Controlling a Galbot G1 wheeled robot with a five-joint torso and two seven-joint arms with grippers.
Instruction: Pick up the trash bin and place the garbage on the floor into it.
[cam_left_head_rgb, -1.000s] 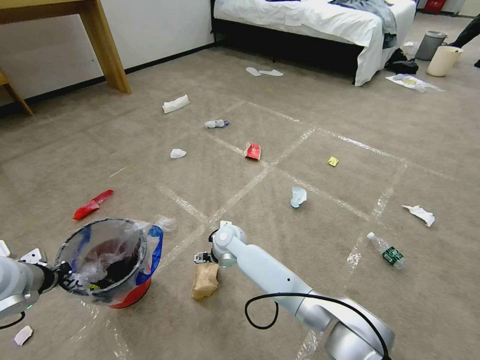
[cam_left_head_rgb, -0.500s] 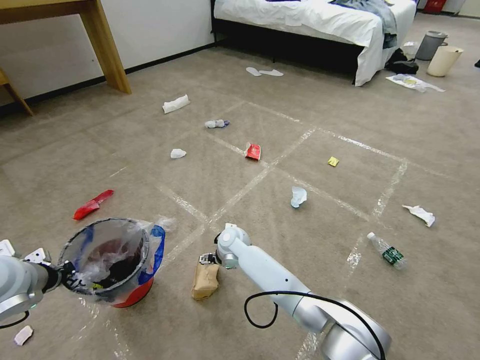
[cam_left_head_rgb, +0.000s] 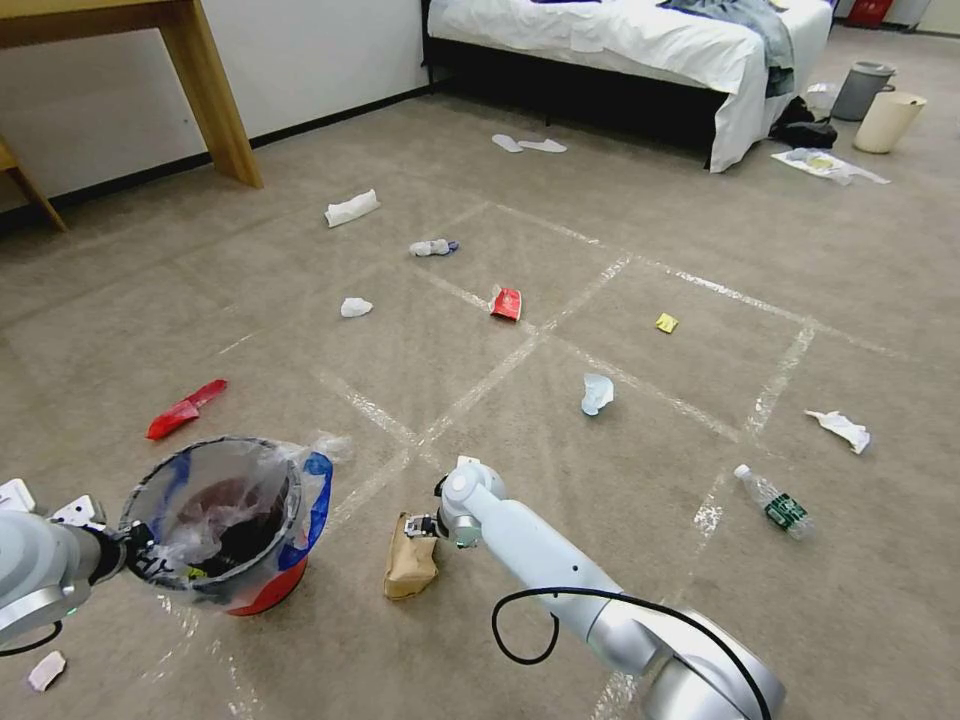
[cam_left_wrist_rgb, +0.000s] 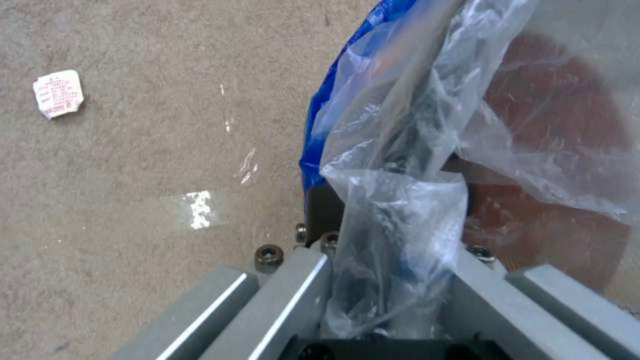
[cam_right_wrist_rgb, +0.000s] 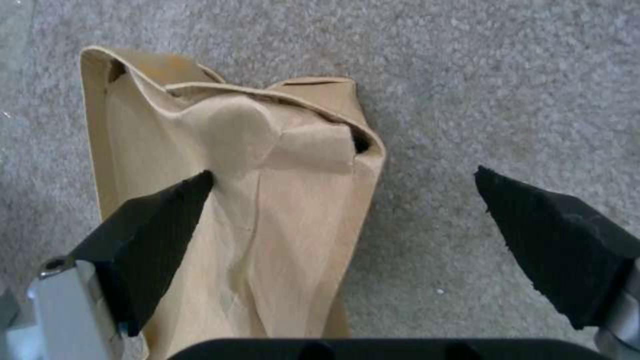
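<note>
The trash bin (cam_left_head_rgb: 225, 515), red-based with a clear, blue-edged liner, hangs at the lower left. My left gripper (cam_left_head_rgb: 135, 555) is shut on its near rim, and the rim and liner (cam_left_wrist_rgb: 393, 200) sit pinched between the fingers. A brown paper bag (cam_left_head_rgb: 410, 565) lies on the carpet beside the bin. My right gripper (cam_left_head_rgb: 420, 525) is open over the bag's top end. One fingertip (cam_right_wrist_rgb: 180, 200) touches the bag (cam_right_wrist_rgb: 267, 225) and the other is over bare carpet. More garbage lies around: a red wrapper (cam_left_head_rgb: 185, 408), a red packet (cam_left_head_rgb: 506, 302), a tissue (cam_left_head_rgb: 596, 392), a bottle (cam_left_head_rgb: 772, 500).
A bed (cam_left_head_rgb: 640, 40) stands at the back, with a grey bin (cam_left_head_rgb: 860, 90) and a cream bucket (cam_left_head_rgb: 888, 120) to its right. A wooden table leg (cam_left_head_rgb: 215, 95) is at the far left. A white paper scrap (cam_left_head_rgb: 46, 670) lies near my left arm.
My right gripper has moved slightly right and closer over the brown bag's top end. The left arm and the bin have barely shifted.
</note>
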